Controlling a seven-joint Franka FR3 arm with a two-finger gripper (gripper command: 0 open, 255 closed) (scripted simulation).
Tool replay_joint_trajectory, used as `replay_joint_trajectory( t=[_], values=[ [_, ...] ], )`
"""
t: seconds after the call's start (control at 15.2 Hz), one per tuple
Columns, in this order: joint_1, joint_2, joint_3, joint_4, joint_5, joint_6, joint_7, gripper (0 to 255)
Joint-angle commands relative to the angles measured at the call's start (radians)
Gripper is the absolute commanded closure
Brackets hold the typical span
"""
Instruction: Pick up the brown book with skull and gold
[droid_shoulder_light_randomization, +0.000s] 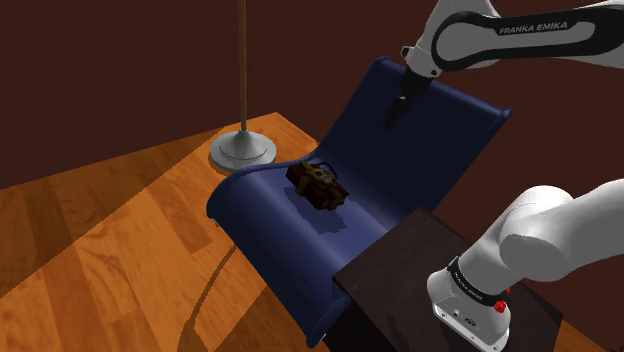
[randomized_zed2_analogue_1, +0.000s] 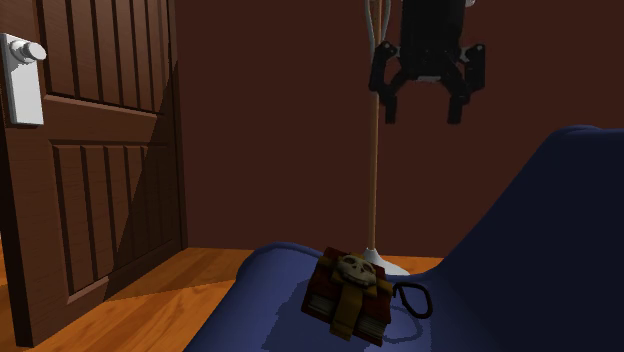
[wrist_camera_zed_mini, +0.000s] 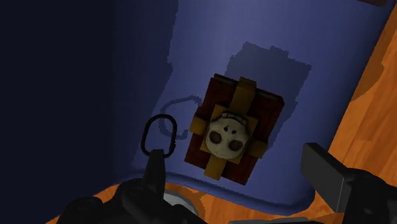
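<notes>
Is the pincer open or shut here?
Open: the pincer hangs above the book, fingers apart, nothing between them.

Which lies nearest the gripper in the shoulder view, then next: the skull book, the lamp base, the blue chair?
1. Blue chair: its backrest, right below the gripper.
2. Book: lower, on the seat.
3. Lamp base: on the floor beyond the chair.

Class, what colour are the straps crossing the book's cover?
Gold straps on the brown book, clearest in the wrist view.
</notes>
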Motion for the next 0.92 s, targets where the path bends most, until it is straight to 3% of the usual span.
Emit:
replay_joint_trajectory(
  t=[0.0, 0.46, 0.86],
  values=[
    [0.026, 0.076, -0.028, 0.010, 0.022, 0.068, -0.069, 0],
    [0.117, 0.347, -0.098, 0.103, 0.166, 0.230, -0.336, 0],
    [0.155, 0.584, -0.095, 0.230, 0.343, 0.300, -0.588, 0]
  ],
)
